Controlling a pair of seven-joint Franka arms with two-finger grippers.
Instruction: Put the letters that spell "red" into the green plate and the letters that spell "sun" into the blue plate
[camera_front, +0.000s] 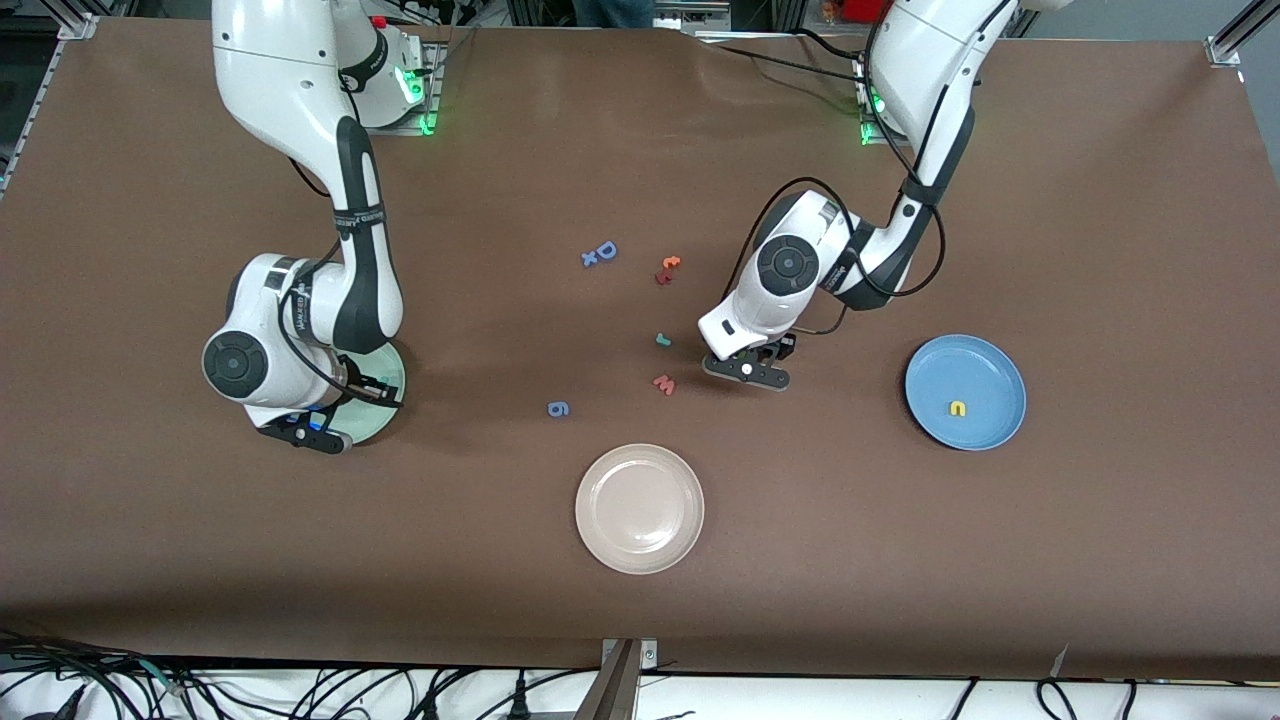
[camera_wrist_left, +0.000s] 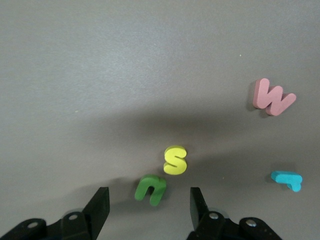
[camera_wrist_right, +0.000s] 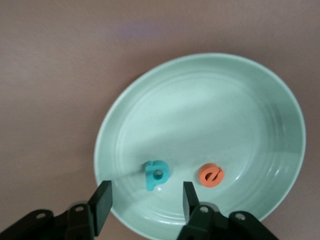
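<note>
Presently, half the work appears done.

Brown tabletop: carries three plates and scattered foam letters.

Right arm: its jaws stand spread over the round pale mint-green plate, pinching nothing. Left arm: its jaws stand spread and empty, low over the tabletop's middle, with the small light green foam "u" lying on the tabletop about level with the gap between them.

Plates, front view, reckoned from the tabletop's middle: green plate at nine o'clock, mostly hidden under the right arm. The round medium-blue plate is at three o'clock. A round beige-white plate at six o'clock holds nothing.

"Red", judged two of three placed: the teal foam "d" and the orange foam "e" lie side by side in the green plate. The smaller teal foam "r" lies loose on the tabletop, at twelve o'clock from a red foam "w".

"Sun", judged one of three placed: the yellow foam "n" lies in the blue plate, toward six o'clock of its centre. The yellow foam "s" rests on the tabletop just beside the "u".

Outstanding, in my judgement: "r" to the green plate; "s" and "u" to the blue plate.
</note>
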